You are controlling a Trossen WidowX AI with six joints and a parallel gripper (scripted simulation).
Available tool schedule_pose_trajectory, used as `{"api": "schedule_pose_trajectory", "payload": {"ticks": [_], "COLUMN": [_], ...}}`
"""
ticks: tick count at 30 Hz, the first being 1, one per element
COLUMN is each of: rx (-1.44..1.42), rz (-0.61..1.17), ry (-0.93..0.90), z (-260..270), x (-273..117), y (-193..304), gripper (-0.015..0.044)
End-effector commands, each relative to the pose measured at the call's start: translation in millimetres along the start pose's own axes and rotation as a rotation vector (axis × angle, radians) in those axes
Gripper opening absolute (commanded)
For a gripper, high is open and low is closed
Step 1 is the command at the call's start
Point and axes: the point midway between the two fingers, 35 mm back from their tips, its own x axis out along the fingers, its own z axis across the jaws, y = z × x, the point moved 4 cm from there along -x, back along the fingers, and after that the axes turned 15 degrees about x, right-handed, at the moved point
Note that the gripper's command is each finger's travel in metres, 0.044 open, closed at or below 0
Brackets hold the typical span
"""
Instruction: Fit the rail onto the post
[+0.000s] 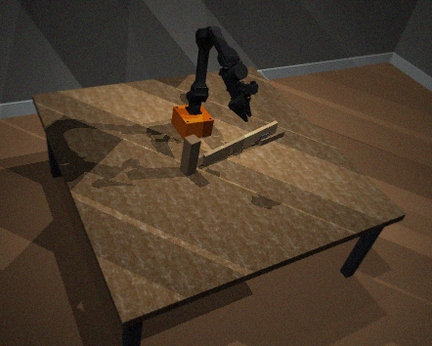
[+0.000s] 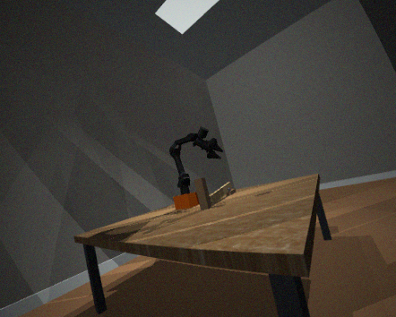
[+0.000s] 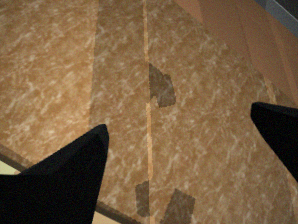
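The pale rail slopes down from the low footboard block to the table, its near end low in front of the upright post. A small gap seems to separate rail end and post. Pegs and holes are too small to make out. My gripper is open and empty, in the air above the rail's far half, pointing down and outward. In the wrist view, table surface shows between the fingers, and a pale strip of wood, probably the rail, shows at the lower left.
The orange arm base stands behind the post and rail. The wooden table carries arm shadows. Its edge shows at the upper right in the wrist view, with the floor beyond.
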Motion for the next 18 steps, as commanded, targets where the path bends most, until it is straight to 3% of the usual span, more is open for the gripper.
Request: {"api": "schedule_pose_trajectory", "payload": {"ticks": [1,11,18], "rx": [-0.181,-0.761,-0.799], "rz": [0.179,0.608,0.63], "ry": [-0.076,-0.459,-0.491], "z": [18.3,81.8,84.8], "x": [37.7,92.2,97.0], "y": [38.8,152.7,155.9], "gripper": [0.044,0.044,0.044]}}
